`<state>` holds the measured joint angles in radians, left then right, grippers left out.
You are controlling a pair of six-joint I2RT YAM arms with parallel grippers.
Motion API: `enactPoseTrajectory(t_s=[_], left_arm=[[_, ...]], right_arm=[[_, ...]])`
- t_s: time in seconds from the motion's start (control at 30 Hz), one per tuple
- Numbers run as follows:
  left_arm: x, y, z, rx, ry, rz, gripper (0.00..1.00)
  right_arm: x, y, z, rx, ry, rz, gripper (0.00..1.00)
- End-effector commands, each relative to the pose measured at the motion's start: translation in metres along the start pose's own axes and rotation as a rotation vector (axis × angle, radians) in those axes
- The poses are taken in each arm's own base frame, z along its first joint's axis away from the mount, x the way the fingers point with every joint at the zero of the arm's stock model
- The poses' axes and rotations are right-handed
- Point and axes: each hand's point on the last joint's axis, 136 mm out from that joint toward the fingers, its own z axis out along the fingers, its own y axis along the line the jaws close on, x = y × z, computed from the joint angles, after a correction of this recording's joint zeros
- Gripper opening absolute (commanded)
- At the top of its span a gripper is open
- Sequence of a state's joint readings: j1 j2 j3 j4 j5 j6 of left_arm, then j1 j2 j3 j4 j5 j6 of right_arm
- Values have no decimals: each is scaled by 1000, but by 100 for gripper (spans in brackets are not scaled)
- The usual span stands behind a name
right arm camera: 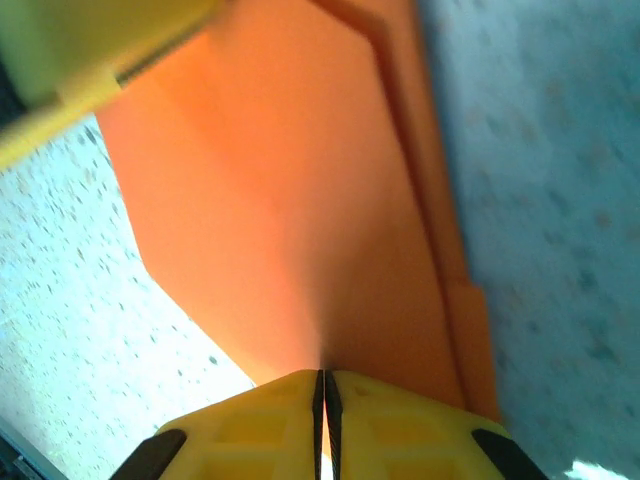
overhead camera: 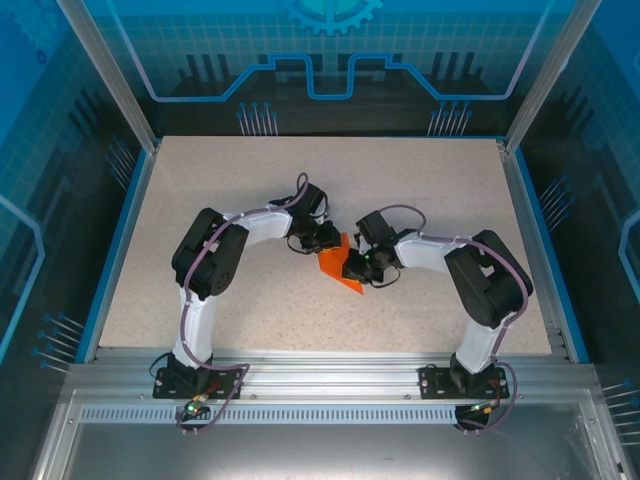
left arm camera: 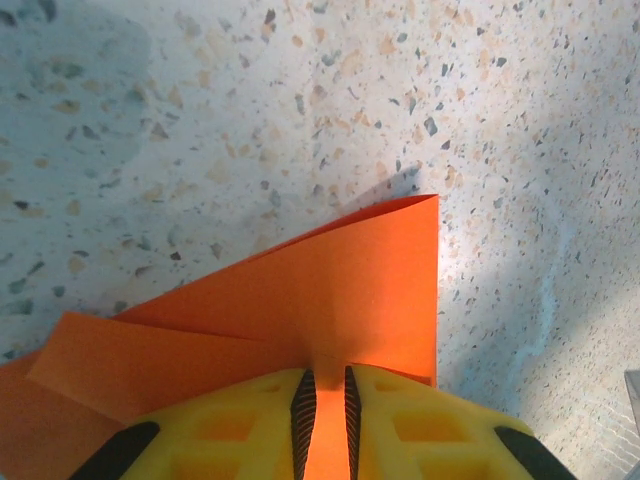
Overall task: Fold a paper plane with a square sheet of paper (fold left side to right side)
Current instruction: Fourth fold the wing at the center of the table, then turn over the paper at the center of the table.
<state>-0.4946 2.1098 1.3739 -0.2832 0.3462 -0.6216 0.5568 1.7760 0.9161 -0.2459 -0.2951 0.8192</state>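
L gripper (left arm camera: 325,405) part open on paper, R gripper (right arm camera: 322,400) nearly shut & moving along it; uneven pull could tear it or skew crease.

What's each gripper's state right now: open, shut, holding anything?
Left gripper: part open on the orange-red paper, not gripping it, a narrow gap between the jaws.
Right gripper: nearly shut, moving along the same paper.

The top camera looks steeply down from high behind the near edge, over the whole table (overhead camera: 200,190). The wrist cameras look past the left gripper (left arm camera: 325,420) and right gripper (right arm camera: 323,420), very close onto the paper (overhead camera: 336,266), which all three views share.
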Motion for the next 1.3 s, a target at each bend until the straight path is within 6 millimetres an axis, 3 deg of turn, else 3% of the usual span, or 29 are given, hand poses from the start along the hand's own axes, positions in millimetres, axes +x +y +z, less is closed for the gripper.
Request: enactPoseTrajectory(t_s=[0.0, 0.27, 0.47, 0.57, 0.67, 0.83, 0.9, 1.0, 1.1, 1.27], left_arm=[[10, 50, 19, -168, 31, -40, 23], [9, 48, 18, -166, 33, -40, 23], [4, 30, 11, -101, 39, -42, 25], [-8, 1, -6, 25, 29, -51, 27], [-26, -24, -35, 107, -13, -40, 30], [-45, -49, -89, 186, -99, -13, 42], [-44, -49, -106, 188, -135, -5, 47], [-32, -32, -114, 159, -160, -29, 51], [-14, -17, -107, 153, -153, -67, 53], [-3, -13, -82, 217, -109, -100, 51]], right_arm=[[51, -49, -2, 145, 137, 59, 13], [79, -77, -8, 156, 167, 95, 13], [81, -87, -22, 149, 149, 67, 14], [76, -79, -32, 102, 127, 25, 15], [61, -63, -49, 38, 57, -52, 18], [34, -44, -78, -22, -74, -185, 34], [25, -37, -84, -45, -108, -233, 39], [12, -28, -89, -66, -161, -263, 45], [1, -18, -92, -104, -214, -268, 49], [-6, -8, -100, -152, -279, -279, 54]])
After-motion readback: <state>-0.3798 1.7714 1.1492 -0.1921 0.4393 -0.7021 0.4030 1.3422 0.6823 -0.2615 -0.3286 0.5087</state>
